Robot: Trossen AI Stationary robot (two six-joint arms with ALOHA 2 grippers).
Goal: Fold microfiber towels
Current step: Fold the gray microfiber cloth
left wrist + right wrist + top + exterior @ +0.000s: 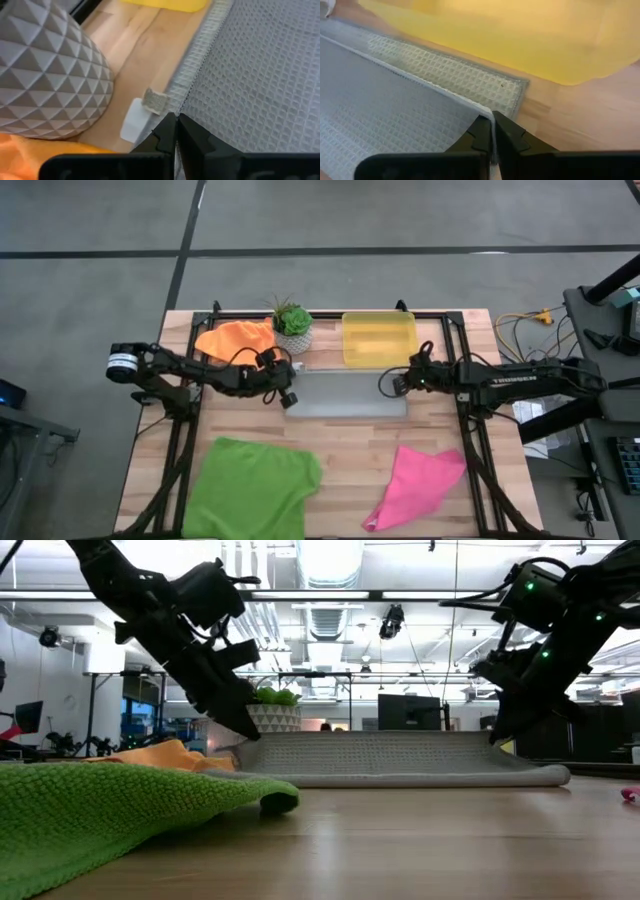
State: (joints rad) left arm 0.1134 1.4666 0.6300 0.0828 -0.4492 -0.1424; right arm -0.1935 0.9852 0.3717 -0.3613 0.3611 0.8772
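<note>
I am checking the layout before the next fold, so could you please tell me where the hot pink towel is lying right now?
In the high view the hot pink towel lies crumpled at the table's near right, across from the green towel on the left.

Right gripper point(492, 131) pinching grey towel point(395, 110) edge beside yellow bin point(520, 35).

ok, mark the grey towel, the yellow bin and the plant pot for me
grey towel point(345, 395), high view, middle of the cloth
yellow bin point(379, 360), high view, near rim
plant pot point(293, 340), high view, side of the pot
</note>
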